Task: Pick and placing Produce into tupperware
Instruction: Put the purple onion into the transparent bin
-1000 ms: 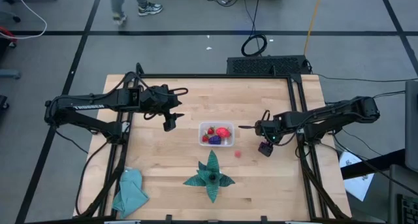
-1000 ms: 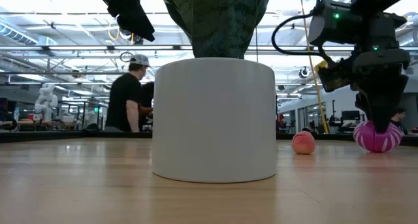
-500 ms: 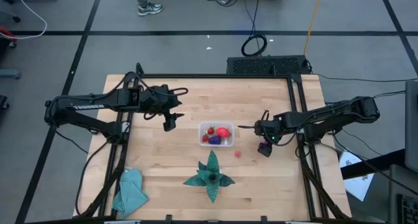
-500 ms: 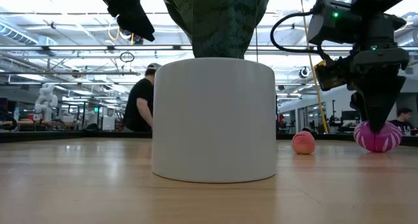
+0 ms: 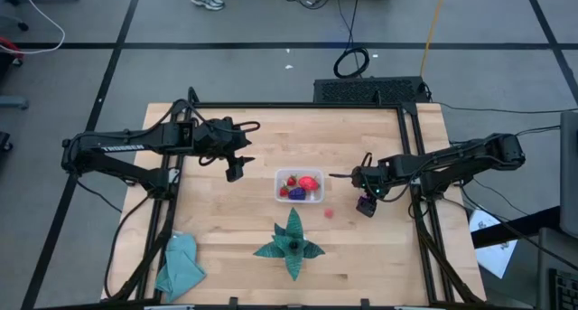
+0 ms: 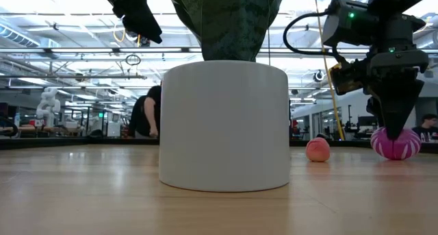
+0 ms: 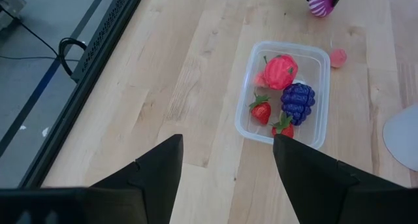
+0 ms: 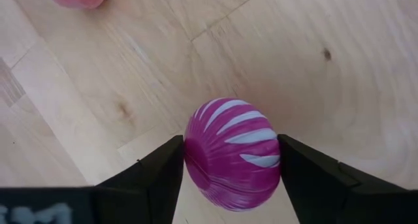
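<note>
A magenta ball with pale stripes (image 8: 232,155) lies on the table to the right of the tupperware (image 5: 280,191), and my right gripper (image 8: 230,145) is shut on it. In the high view this gripper (image 5: 366,201) covers most of the ball (image 5: 364,202). The clear tupperware (image 7: 247,116) holds a pink-red fruit, a purple grape bunch and strawberries. A small pink fruit (image 5: 329,213) lies on the wood in front of it. My left gripper (image 5: 235,172) hangs open above the table, left of the tupperware. My right gripper pinches the magenta ball between its two fingers, one on each of the ball's opposite sides (image 8: 191,152). The fingers (image 6: 395,118) come steeply from above, pointing down. The ball's underside (image 6: 395,153) rests on the table.
A dark-green star-shaped leafy thing (image 5: 291,245) in a white pot (image 6: 224,125) stands near the front edge. A teal cloth (image 5: 181,265) lies at the front left corner. Bare wood lies between the ball and the tupperware. A person stands in the room beyond the table.
The person in the room behind has walked on, half behind the white pot in the low view. On the table nothing has visibly moved.
</note>
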Action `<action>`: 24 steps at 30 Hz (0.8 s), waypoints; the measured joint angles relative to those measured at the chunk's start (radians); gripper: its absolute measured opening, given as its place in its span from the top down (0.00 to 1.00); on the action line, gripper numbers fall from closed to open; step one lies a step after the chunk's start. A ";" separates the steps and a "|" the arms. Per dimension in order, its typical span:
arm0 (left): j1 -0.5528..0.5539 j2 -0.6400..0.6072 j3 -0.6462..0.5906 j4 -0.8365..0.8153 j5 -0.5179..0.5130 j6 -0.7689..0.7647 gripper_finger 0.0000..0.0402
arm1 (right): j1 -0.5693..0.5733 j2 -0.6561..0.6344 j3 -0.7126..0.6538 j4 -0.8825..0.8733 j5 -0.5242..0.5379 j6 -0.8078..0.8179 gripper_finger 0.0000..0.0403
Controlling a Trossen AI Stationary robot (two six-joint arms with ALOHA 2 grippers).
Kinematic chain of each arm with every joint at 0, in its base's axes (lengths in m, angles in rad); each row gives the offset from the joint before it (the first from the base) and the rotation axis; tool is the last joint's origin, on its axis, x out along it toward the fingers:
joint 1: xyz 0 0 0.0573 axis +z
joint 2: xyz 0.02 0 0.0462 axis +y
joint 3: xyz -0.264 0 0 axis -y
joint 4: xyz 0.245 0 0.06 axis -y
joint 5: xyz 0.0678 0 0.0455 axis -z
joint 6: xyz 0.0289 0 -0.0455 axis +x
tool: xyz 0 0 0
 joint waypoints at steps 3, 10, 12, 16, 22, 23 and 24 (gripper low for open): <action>0.000 0.000 0.000 0.000 0.000 0.000 0.39 | 0.000 0.000 0.000 0.000 0.000 0.000 0.45; 0.000 0.000 0.000 0.000 0.000 0.000 0.39 | 0.000 0.000 0.000 0.000 0.000 -0.023 0.45; 0.000 0.000 0.000 0.000 0.000 0.000 0.39 | -0.001 0.000 0.000 0.000 0.000 -0.033 0.45; 0.000 0.000 0.000 0.000 0.000 0.000 0.39 | -0.001 0.000 0.000 0.000 0.000 -0.037 0.45; 0.000 0.000 0.000 0.000 0.000 0.000 0.39 | -0.001 0.000 0.000 0.013 0.000 -0.046 0.45; 0.000 0.000 0.000 0.000 0.000 0.000 0.39 | -0.001 0.000 0.000 0.020 0.000 -0.046 0.45; 0.000 0.000 0.000 0.000 0.000 0.000 0.39 | -0.001 0.000 0.000 0.027 0.001 -0.049 0.45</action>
